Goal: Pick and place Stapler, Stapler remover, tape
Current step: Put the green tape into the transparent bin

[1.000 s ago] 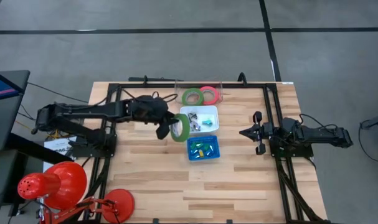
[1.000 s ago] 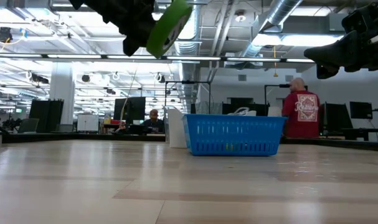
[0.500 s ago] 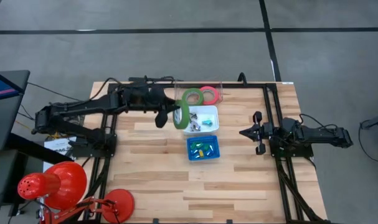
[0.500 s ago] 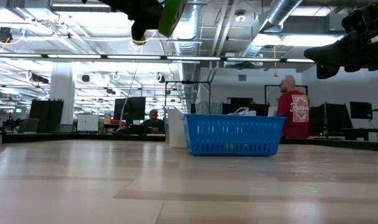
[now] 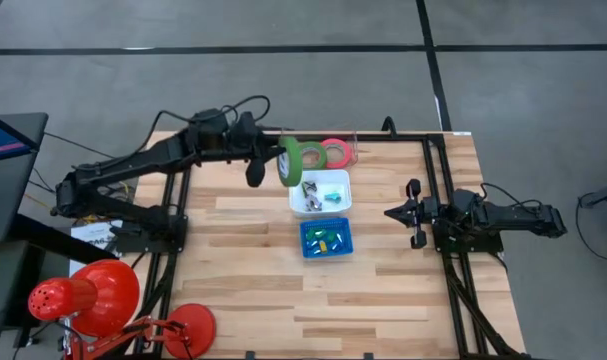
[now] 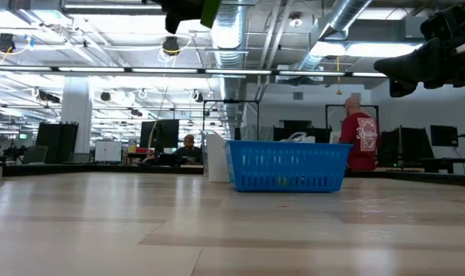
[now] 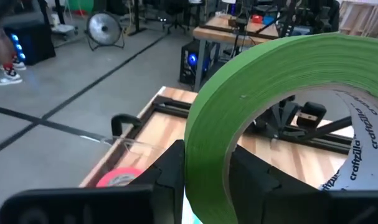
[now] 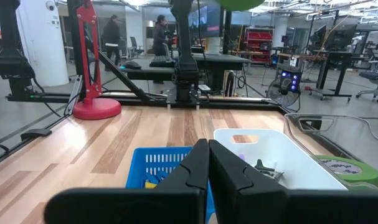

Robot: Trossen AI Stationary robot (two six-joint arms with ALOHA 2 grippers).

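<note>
**Left arm carrying green tape toward the clear tray**

Left gripper [image 5: 273,168] is pinching a green tape roll [image 5: 291,160] by its wall, one finger [image 7: 170,168] outside the ring and one inside. The roll is on edge, lifted well off the surface [image 5: 243,270], over the back-left corner of the white bin [image 5: 319,205] and just beside the clear tray [image 5: 345,133] at the back edge.

The other two tape rolls are flat in that tray: a green one [image 5: 310,154] and a pink one [image 5: 336,152], touching side by side. So the step in hand looks like the transport leg of placing the third roll, with the tray as the likely target.

White bin holds small metal items; I can't tell whether they are staplers or removers. Blue basket [image 5: 326,238], just in front of it, holds small coloured pieces.

Right gripper [image 5: 395,213] is parked to the right of the bins, fingers pressed together, holding nothing.

Next move, as I judge it: shift the roll further back over the tray, tip it toward flat, lower, then release. Watch for:
- the tray already being nearly full, so the roll probably lands on top of the other two
- a release on edge, which could let it roll off
- the inner finger needing to clear the ring on retreat
</note>
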